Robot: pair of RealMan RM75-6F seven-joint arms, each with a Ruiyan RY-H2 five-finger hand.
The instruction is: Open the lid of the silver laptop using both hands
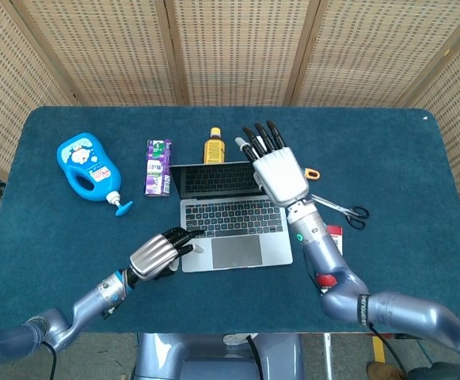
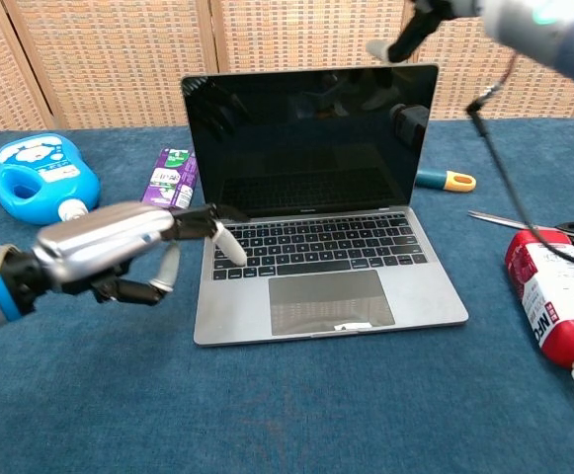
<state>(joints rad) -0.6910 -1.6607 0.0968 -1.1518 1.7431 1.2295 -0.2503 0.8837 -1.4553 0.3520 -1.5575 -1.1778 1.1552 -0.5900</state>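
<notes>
Already the silver laptop (image 2: 316, 212) stands open near the middle of the blue table (image 1: 404, 158), its dark screen upright and the keyboard facing the robot. Left of the laptop's front corner, the left hand (image 2: 119, 247) hovers with nothing in it, fingers stretched toward the keyboard edge; whether the fingertips (image 2: 229, 244) touch the laptop I cannot tell. Above the laptop's right side, the right hand (image 1: 281, 170) is spread flat and released, grasping nothing, its dark fingertips (image 1: 260, 136) reaching past the top of the screen in the head view; in the chest view only a bit of it shows over the lid's upper right corner. Left of the laptop lie a purple packet (image 1: 158, 166) and, farther out, a blue bottle (image 1: 87, 168). Behind the laptop stands a yellow bottle (image 1: 214, 146). Right of the laptop lie scissors (image 1: 340, 208), an orange-tipped tool (image 2: 445, 181) and a red and white bottle (image 2: 555, 311).
</notes>
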